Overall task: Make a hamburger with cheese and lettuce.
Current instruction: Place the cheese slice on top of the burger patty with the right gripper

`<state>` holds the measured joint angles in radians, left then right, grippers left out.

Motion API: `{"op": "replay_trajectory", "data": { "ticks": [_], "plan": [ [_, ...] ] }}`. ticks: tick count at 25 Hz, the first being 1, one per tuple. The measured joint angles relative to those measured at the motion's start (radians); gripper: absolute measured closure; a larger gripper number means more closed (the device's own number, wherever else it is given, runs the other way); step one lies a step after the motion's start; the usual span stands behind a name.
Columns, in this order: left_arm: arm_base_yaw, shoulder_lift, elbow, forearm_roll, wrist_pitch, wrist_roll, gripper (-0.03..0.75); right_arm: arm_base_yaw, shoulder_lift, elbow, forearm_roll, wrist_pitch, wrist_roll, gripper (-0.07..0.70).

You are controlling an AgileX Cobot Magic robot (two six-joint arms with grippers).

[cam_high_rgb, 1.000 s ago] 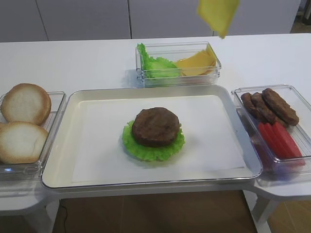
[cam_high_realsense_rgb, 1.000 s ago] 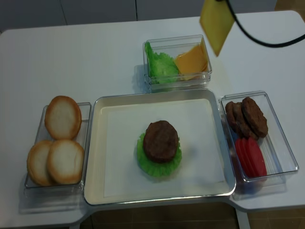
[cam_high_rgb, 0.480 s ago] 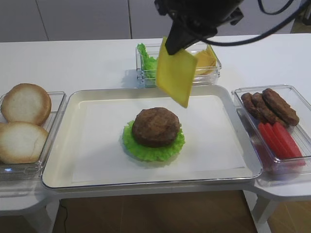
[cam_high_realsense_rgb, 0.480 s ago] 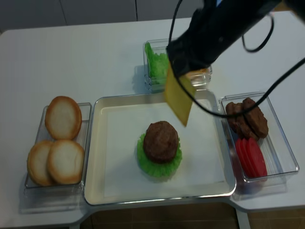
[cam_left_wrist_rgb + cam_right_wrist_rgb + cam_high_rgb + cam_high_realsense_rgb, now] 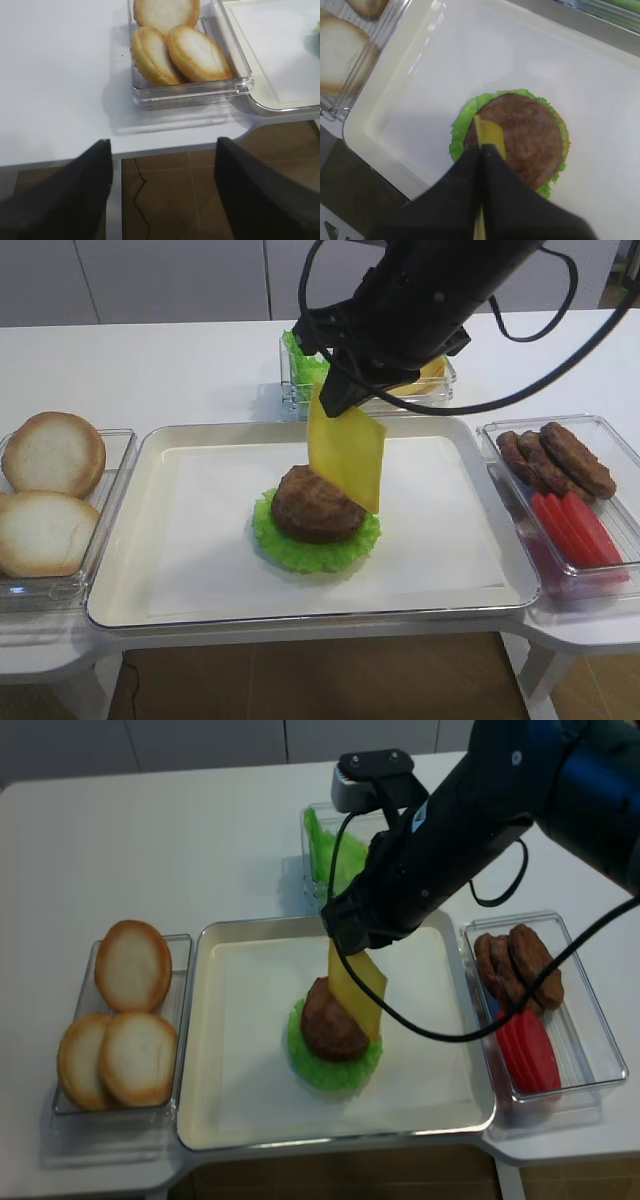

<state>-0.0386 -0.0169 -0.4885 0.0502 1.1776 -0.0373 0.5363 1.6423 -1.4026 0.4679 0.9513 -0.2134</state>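
The hamburger patty (image 5: 305,508) (image 5: 325,1020) (image 5: 532,137) lies on the frilly round lettuce (image 5: 310,548) (image 5: 461,122) in the middle of the tray (image 5: 200,540). My right gripper (image 5: 335,400) (image 5: 345,942) (image 5: 482,149) is shut on the top edge of a yellow cheese slice (image 5: 347,455) (image 5: 357,988) (image 5: 490,134). The slice hangs almost upright over the patty, its lower corner level with the patty's top. I cannot tell whether they touch. My left gripper (image 5: 163,144) shows only in its wrist view, open and holding nothing, over the table's front edge near the buns.
A clear box of pale buns (image 5: 50,490) (image 5: 175,50) stands left of the tray. Behind the tray is a box with green leaves (image 5: 300,365) and more cheese (image 5: 432,375). On the right, a box holds brown patties (image 5: 560,455) and red slices (image 5: 575,525).
The right arm has come down from the back right with the cheese slice, which now hangs over the patty instead of high above the rear box. Nothing else moved.
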Motion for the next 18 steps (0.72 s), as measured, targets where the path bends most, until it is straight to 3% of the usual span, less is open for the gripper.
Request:
{"op": "replay_trajectory", "data": {
  "ticks": [9, 18],
  "plan": [
    [0.000, 0.000, 0.000, 0.000, 0.000, 0.000, 0.246, 0.000, 0.058, 0.001, 0.165, -0.009, -0.092, 0.632],
    [0.000, 0.000, 0.000, 0.000, 0.000, 0.000, 0.246, 0.000, 0.106, 0.001, 0.186, -0.013, -0.107, 0.632]
  ]
}}
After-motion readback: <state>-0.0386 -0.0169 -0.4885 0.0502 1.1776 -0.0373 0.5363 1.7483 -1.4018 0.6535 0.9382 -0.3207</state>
